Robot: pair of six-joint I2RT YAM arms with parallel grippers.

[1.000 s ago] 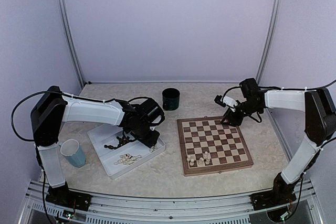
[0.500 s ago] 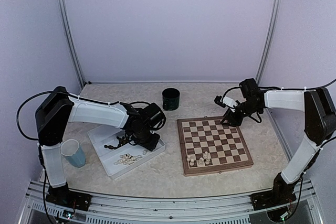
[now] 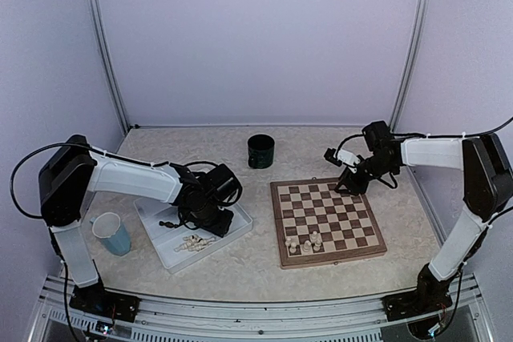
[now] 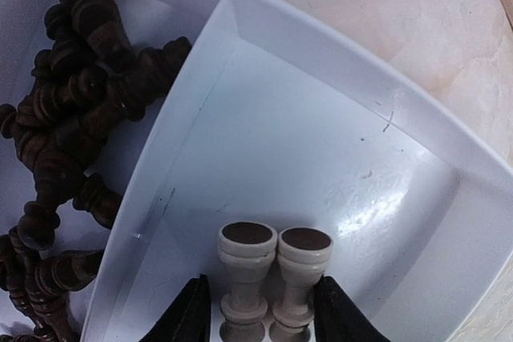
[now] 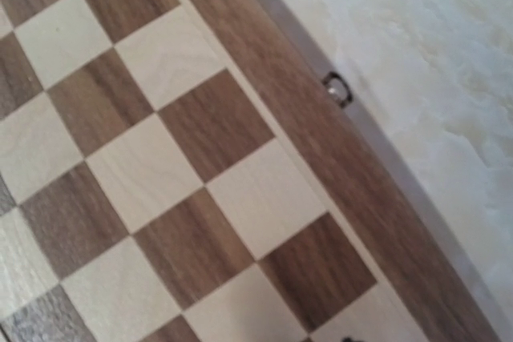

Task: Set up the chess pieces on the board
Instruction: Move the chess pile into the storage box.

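Note:
The board [image 3: 277,222] lies right of centre, with several cream chess pieces [image 3: 305,243] near its front edge. In the white divided tray [image 3: 170,260], dark chess pieces [image 3: 171,221] fill one compartment [image 4: 64,118] and cream ones [image 3: 196,242] lie in the other. My left gripper [image 3: 201,217] is down in the tray, open, its fingers [image 4: 189,316] on either side of two cream pieces [image 4: 247,266] lying side by side. My right gripper [image 3: 351,180] hovers at the board's far right corner; its wrist view shows only bare squares [image 5: 200,190], and its jaws are hidden.
A pale blue cup [image 3: 112,234] stands left of the tray. A dark green cup [image 3: 260,150] stands behind the board's far left corner. A small metal latch [image 5: 337,90] sits on the board's edge. Walls close in the table on three sides.
My left gripper has moved left from the tray's right end toward its middle, and its jaws have widened a little. The right arm has barely shifted.

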